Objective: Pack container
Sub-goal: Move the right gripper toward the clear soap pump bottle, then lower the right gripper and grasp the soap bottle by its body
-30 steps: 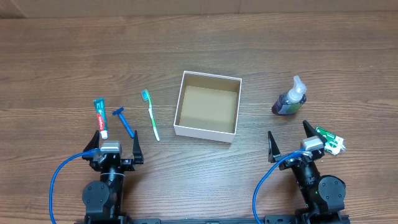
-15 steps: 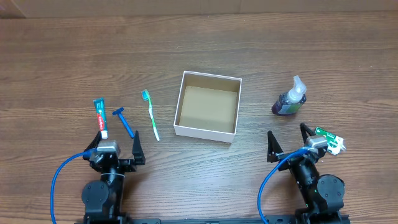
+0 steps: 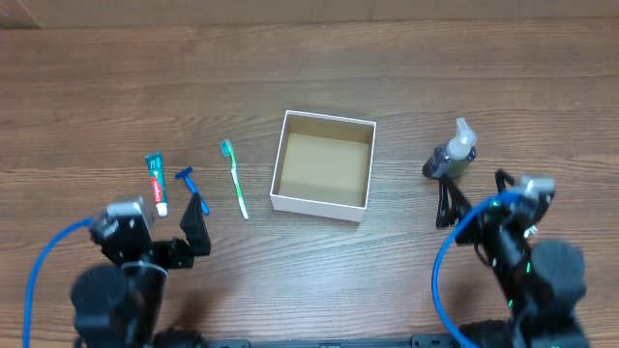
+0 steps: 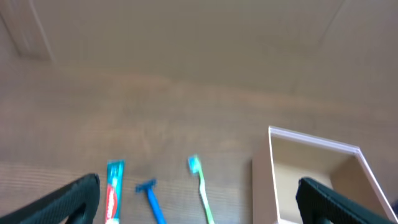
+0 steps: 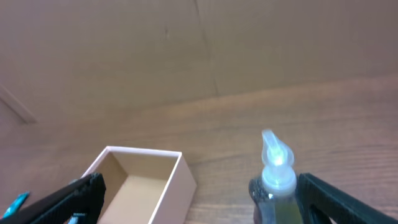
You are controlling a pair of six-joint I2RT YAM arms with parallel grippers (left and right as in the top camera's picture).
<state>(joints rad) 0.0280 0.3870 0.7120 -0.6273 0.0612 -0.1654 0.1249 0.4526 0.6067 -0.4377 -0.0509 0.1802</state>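
Observation:
The container [image 3: 322, 206], a white-walled cardboard box with a brown inside, sits open and empty mid-table; it also shows in the left wrist view [image 4: 263, 180] and the right wrist view [image 5: 180, 176]. A toothpaste tube [image 3: 156, 181], a blue razor [image 3: 188, 183] and a green toothbrush [image 3: 234, 178] lie to its left. A soap bottle with a clear pump top [image 3: 453, 153] stands to its right. My left gripper [image 3: 174, 228] is open and empty just below the razor. My right gripper [image 3: 472, 198] is open and empty beside the bottle [image 5: 275, 171].
The wooden table [image 3: 319, 68] runs wide behind the box. Blue cables [image 3: 39, 280] loop from both arms near the front edge. A small green and white packet seen earlier at the right is hidden under the right arm.
Both arms have risen almost straight up. The left gripper now sits by the razor, the right gripper by the bottle, covering the green packet.

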